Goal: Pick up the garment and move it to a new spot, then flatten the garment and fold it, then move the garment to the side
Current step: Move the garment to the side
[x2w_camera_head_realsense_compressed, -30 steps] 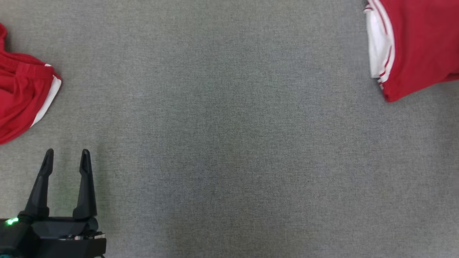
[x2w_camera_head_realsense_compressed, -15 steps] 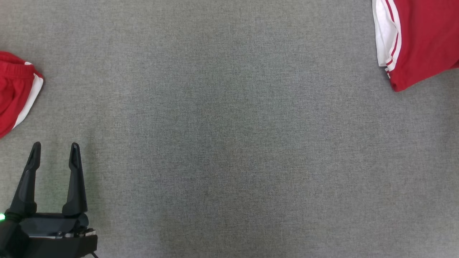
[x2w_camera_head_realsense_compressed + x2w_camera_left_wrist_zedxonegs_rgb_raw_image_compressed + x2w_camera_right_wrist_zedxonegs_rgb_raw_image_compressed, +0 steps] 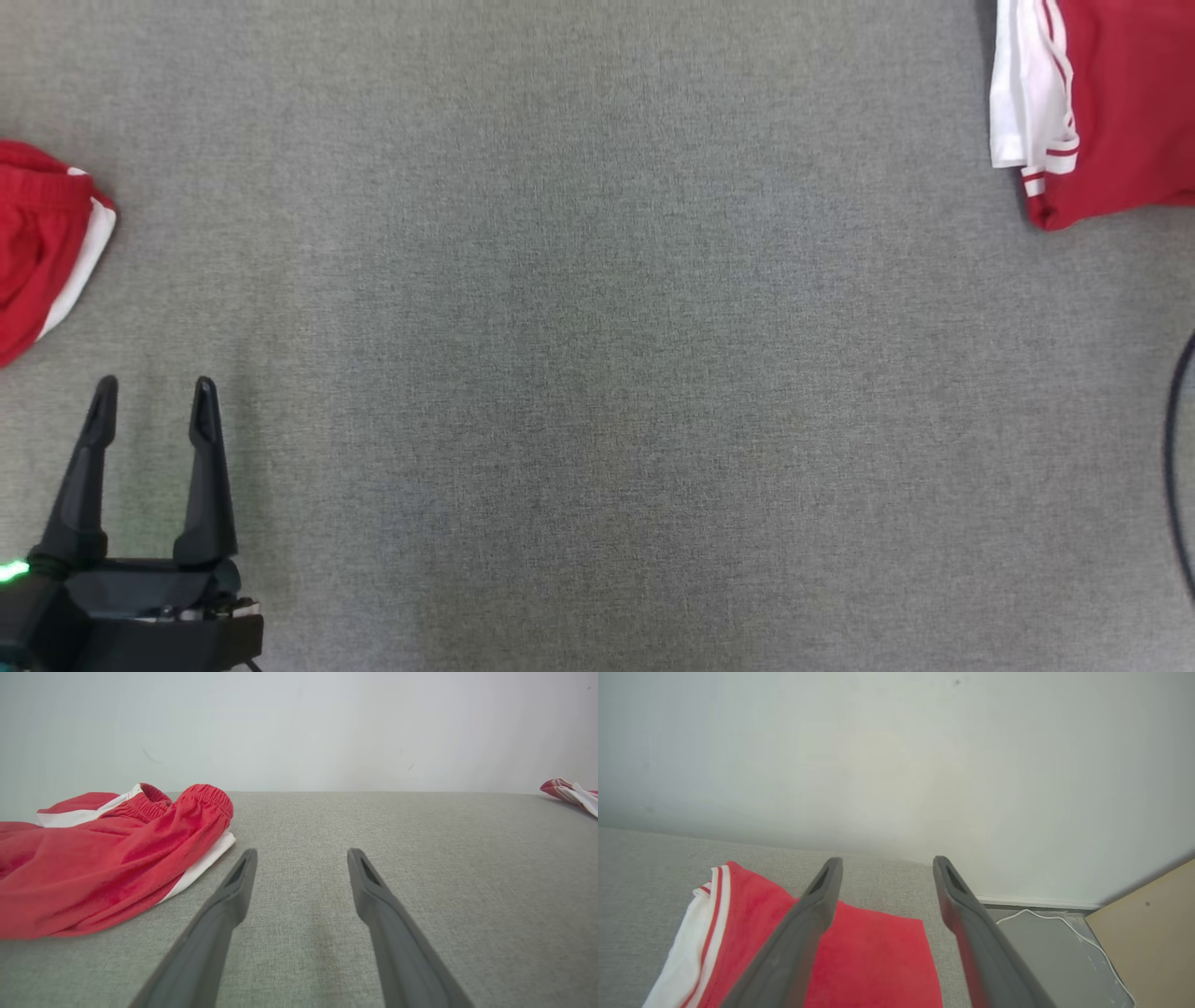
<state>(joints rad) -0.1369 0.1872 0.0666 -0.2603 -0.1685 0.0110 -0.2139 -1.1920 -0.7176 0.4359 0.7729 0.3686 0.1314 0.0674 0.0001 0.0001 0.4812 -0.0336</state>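
Two red garments lie well apart on the grey table (image 3: 597, 373).

Item one: the folded garment (image 3: 1111, 103), red with white striped trim, lies flat at the far right of the head view, and its visible edges are fairly square. My right gripper (image 3: 887, 861) hangs just above it with the fingers spread and nothing between them. I record it as released.

Item two: the crumpled garment (image 3: 37, 252), its elastic waistband showing, is heaped at the left edge and has not been flattened. My left gripper (image 3: 154, 387) sits near it without touching, low over the table, fingers apart and empty.

Assessment: for the folded piece I judge the pick-up, flattening, folding and move to the side complete, with letting go as the closing act.

Reservation: its far side runs out of the head view, so I cannot confirm the whole fold.

Outstanding: if the heaped piece is in scope, every step remains for it, beginning with a grasp by the left arm.
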